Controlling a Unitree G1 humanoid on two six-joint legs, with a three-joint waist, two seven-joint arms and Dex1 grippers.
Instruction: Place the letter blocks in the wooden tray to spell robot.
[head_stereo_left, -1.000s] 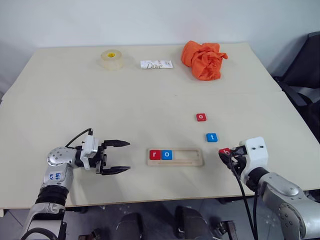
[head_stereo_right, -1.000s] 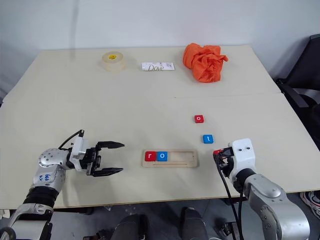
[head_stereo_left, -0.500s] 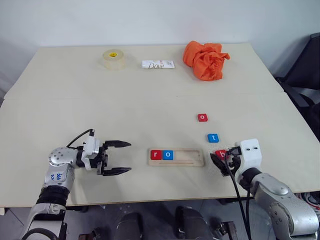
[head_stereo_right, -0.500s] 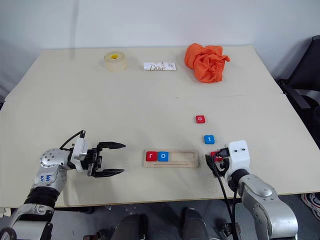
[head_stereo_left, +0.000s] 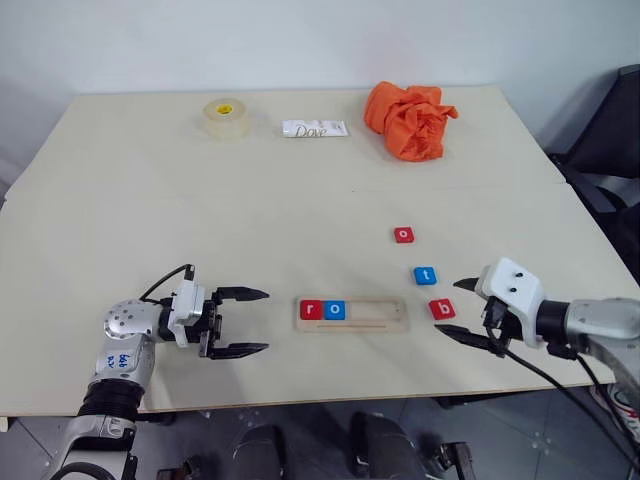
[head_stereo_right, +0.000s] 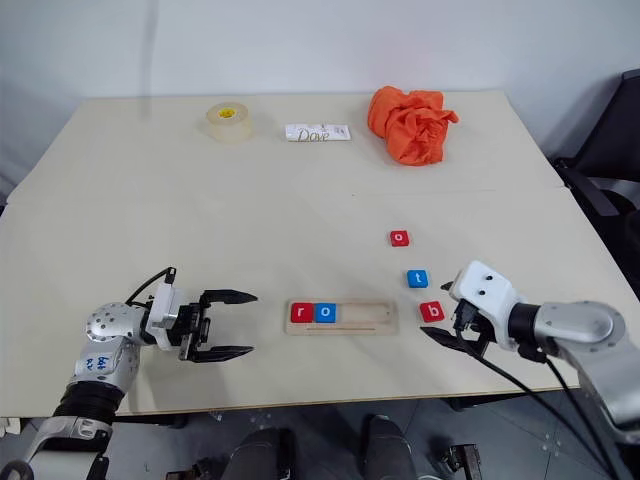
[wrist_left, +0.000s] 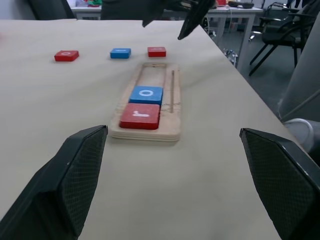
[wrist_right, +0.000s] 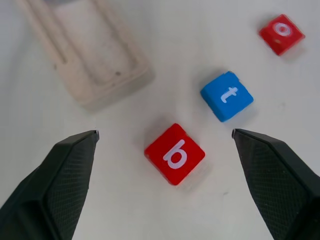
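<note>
Pale wood makes up the long thin tray (head_stereo_left: 352, 314), which lies flat near the front edge of the table (head_stereo_left: 250, 220), between the two grippers. A red block with the letter r (head_stereo_left: 310, 310) and a blue block with the letter o (head_stereo_left: 335, 310) sit side by side, touching, at the left end of the tray, and the other spots are empty. To the right of the tray, three more blocks lie on the table. A red block with b (head_stereo_left: 442, 309) is just beside the tray's right end, a blue block with t (head_stereo_left: 425, 275) is a bit farther back, and a red block with o (head_stereo_left: 402, 235) is farther still. The right gripper (head_stereo_left: 464, 313) sits just right of the b block with its two fingers wide apart, holding nothing. The left gripper (head_stereo_left: 250, 322) points at the tray from the left, its fingers spread apart and empty too. At the far side lie a roll of tape (head_stereo_left: 224, 117), a white Dove packet (head_stereo_left: 313, 129) and a crumpled orange cloth (head_stereo_left: 408, 120).
</note>
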